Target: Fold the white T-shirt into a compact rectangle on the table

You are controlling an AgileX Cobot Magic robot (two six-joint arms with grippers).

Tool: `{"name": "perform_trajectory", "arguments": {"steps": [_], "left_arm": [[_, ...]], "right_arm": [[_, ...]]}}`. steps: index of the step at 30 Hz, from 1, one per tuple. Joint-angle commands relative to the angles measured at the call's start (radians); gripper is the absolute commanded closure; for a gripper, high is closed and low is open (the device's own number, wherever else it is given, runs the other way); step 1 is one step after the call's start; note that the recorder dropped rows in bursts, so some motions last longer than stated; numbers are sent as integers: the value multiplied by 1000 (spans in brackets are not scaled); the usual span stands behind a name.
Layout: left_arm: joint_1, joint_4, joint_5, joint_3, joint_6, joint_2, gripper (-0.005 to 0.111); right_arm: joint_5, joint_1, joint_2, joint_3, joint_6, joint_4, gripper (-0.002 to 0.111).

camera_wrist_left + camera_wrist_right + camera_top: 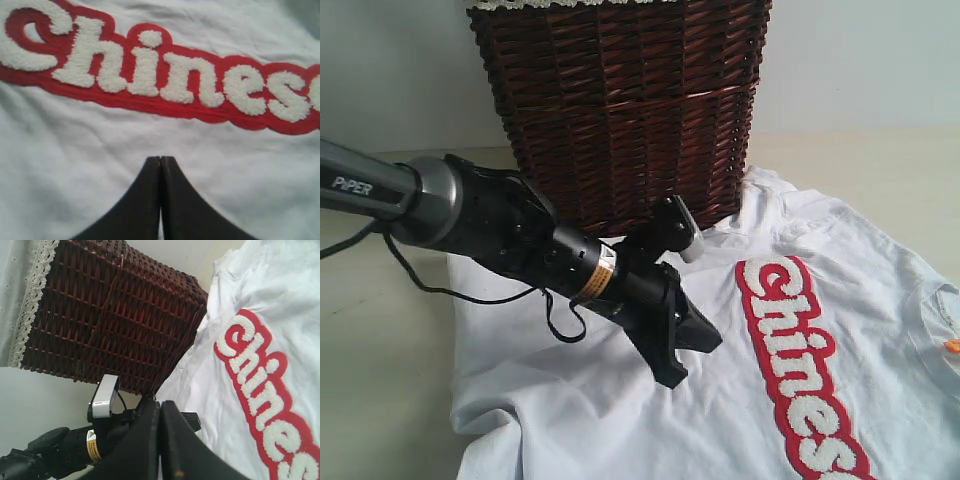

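Finds the white T-shirt point(620, 420) spread lettering-up on the table point(380, 380), top edge touching the foot of the dark wicker basket point(620, 110). Shows the left gripper point(160, 159) pressed closed over the cloth beside the red band, nothing visibly pinched. Shows the right gripper point(160, 404) closed too, empty, raised off the shirt.

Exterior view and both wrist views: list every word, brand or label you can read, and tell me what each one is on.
"PiPER": white letters on the grey tube of the left arm.
"Chinese": fuzzy white lettering on a red band across the soft white cotton T-shirt; the last letter is cut by the frame edge.
Yellow sticker on the black wrist of that arm: too small to read.
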Motion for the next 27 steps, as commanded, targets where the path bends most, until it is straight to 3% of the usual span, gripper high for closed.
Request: {"name": "perform_trajectory", "arguments": {"steps": [1,8,11,14,16,20,23,27], "left_arm": [[-40,-4,32,-44,6,33,107],[-64,-4,39,-80,41,83,107],[-62,-4,7,-82,-31,64,107],[-17,-4,-59,-82,-219,-7,107],[55,-4,-150,-51,-293,-81,107],[125,-4,-188,132,-151,-139,107],[123,-4,-17,271,164,-139,107],[88,-4,80,281,327,-118,107]], "right_arm": [[-11,0,-6,5,-4,0,108],[-11,0,-6,5,-4,0,108],[-11,0,-6,5,-4,0,108],[-11,0,-6,5,-4,0,108],[-11,0,-6,5,-4,0,108],[-11,0,-6,5,-4,0,108],[-11,0,-6,5,-4,0,108],[-11,0,-6,5,-4,0,108]]}}
